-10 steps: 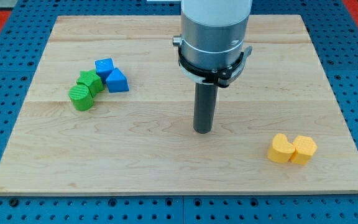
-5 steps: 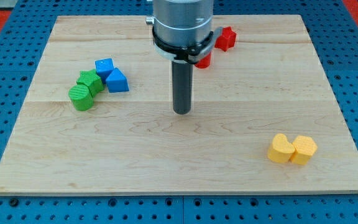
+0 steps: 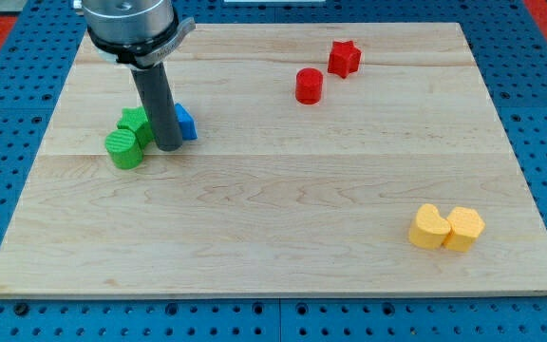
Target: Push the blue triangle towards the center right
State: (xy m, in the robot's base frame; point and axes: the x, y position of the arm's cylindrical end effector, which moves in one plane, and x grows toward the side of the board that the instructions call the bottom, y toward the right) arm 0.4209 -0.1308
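The blue triangle [image 3: 187, 123] lies at the board's left, partly hidden behind my rod. My tip [image 3: 169, 145] rests on the board right at the triangle's lower left side, between it and the green blocks; contact cannot be made out. A second blue block seen earlier is hidden behind the rod. Two green blocks, a round one [image 3: 123, 149] and a star-like one [image 3: 135, 123], sit just left of the tip.
A red cylinder [image 3: 309, 85] and a red star [image 3: 344, 59] lie at the view's top right of centre. Two yellow blocks [image 3: 430, 227] [image 3: 463, 228] sit side by side at the bottom right. The wooden board [image 3: 273, 237] lies on a blue perforated base.
My rod has swept from the board's centre to the left and now stands against the blue and green cluster. The red blocks have come into sight. The blocks have not visibly shifted.
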